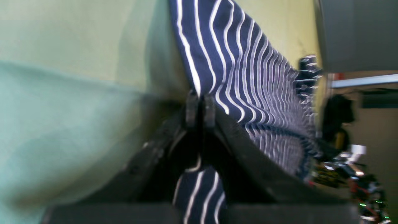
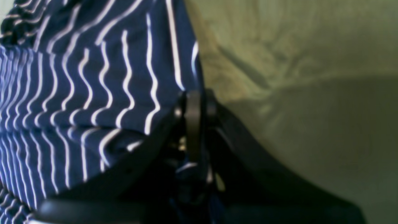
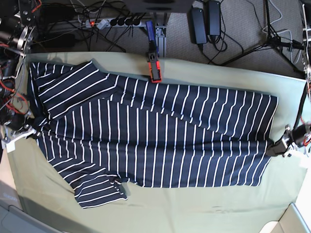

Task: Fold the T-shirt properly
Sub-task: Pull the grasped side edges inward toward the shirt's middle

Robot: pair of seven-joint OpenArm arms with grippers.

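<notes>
1. The dark navy soft cloth T-shirt with thin white stripes (image 3: 155, 136) lies spread lengthwise across the surface, sleeves toward the base view's left and hem toward its right
2. The left tool (image 1: 200, 104) sits at the hem edge on the base view's right; its black jaws are closed and pinch a fold of the striped cloth, which runs between them in the left wrist view
3. The right tool (image 2: 196, 102) sits at the collar end on the base view's left; its jaws are closed on the shirt's edge, with striped cloth bunched beside them
4. No readable writing or brand shows
5. The surface wears a plain pale green tablecloth (image 3: 204, 213), creased in places
6. Beyond the far edge lie a grey carpeted floor (image 3: 243, 29), black cables, a power strip and a red-and-black clamp (image 3: 154, 68) at the tablecloth's edge
</notes>
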